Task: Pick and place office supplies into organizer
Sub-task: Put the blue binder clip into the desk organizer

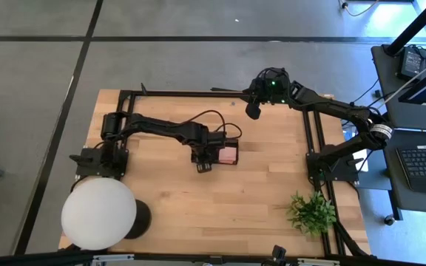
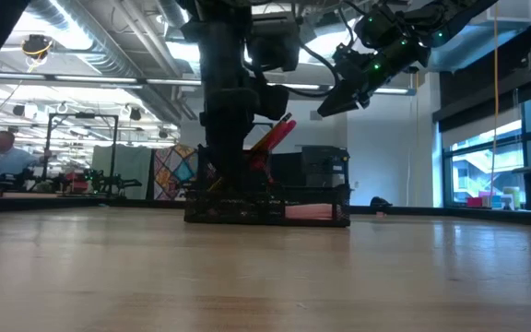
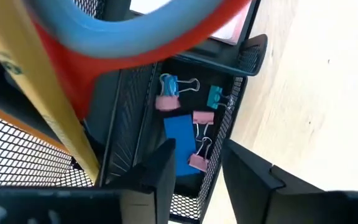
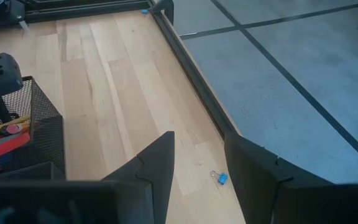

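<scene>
The black mesh organizer [image 1: 214, 148] stands mid-table, with the pink note block [image 1: 229, 154] in its right part. In the left wrist view it holds red-handled scissors [image 3: 104, 68], a yellow pencil [image 3: 48, 93], a blue block [image 3: 182, 140] and several small binder clips [image 3: 197, 118]. My left gripper [image 3: 197, 180] hovers open and empty just above the organizer; it also shows in the high view [image 1: 203, 164]. My right gripper [image 1: 253, 112] is open and empty, raised near the table's far edge. A tiny blue clip [image 4: 219, 178] lies on the table below it.
A large white round lamp [image 1: 98, 213] stands at the near left corner and a green plant [image 1: 310, 212] at the near right. A black frame rail [image 1: 198, 93] runs along the far edge. A person [image 2: 3, 152] sits in the room beyond.
</scene>
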